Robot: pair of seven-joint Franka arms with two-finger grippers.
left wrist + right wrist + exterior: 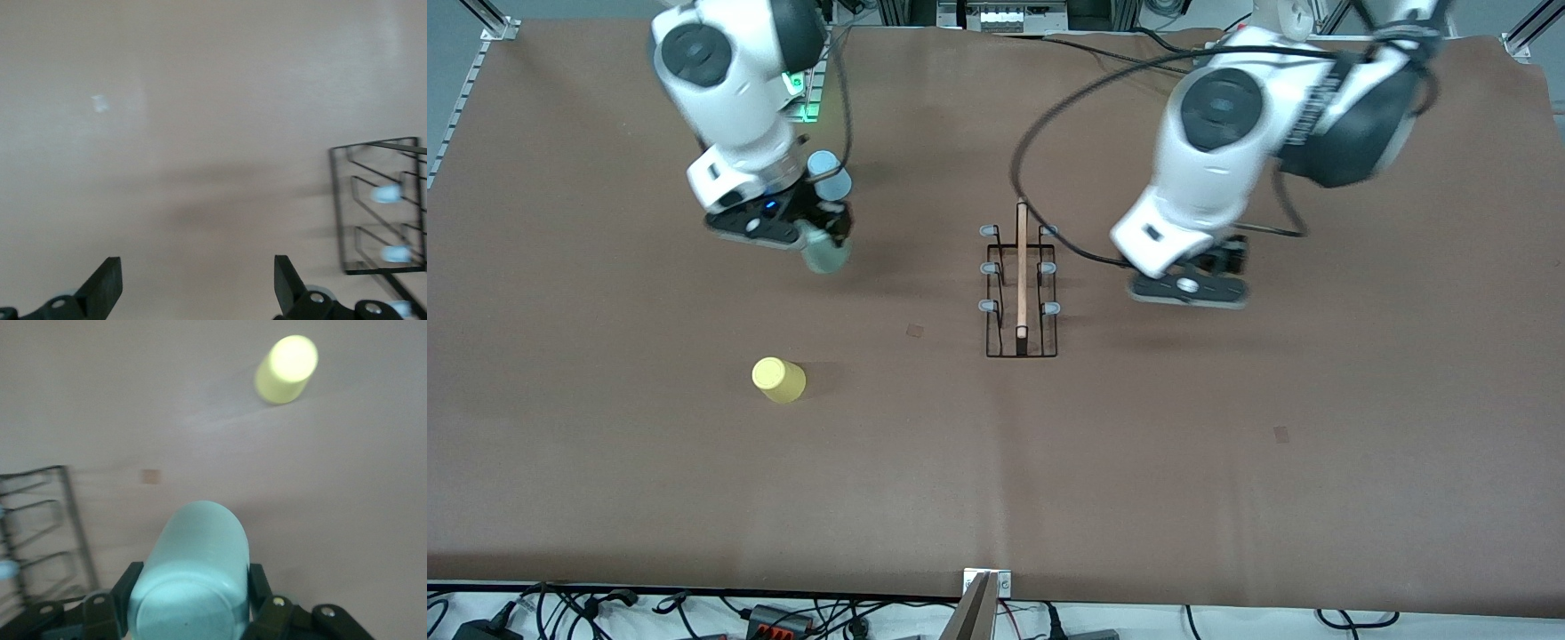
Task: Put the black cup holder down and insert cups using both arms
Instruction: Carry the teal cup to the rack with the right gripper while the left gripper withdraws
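I have the black cup holder (1021, 284) standing upright on the brown tabletop (1227, 462) about midway between the two arms, its wooden rod (1022, 267) running along the top and its pale-tipped prongs (989, 268) sticking out to both sides with no cup on any of them. My left gripper (1190, 286) hangs high over bare tabletop just beside the holder, toward the left arm's end; in the left wrist view its fingers (105, 283) are spread wide with nothing between them, and a corner of the holder's wire frame shows at the edge. My right gripper (818, 233) is over the tabletop toward the right arm's end, its fingers (127, 587) closed on the mint green cup (190, 577), which lies tilted in the grip and fills the bottom of the right wrist view. The light blue cup (829, 173) stands on the tabletop partly hidden by that gripper, farther from the front camera than the green one's spot. The yellow cup (779, 380) sits on its own, well apart from the holder and nearer to the front camera than either of the other cups.
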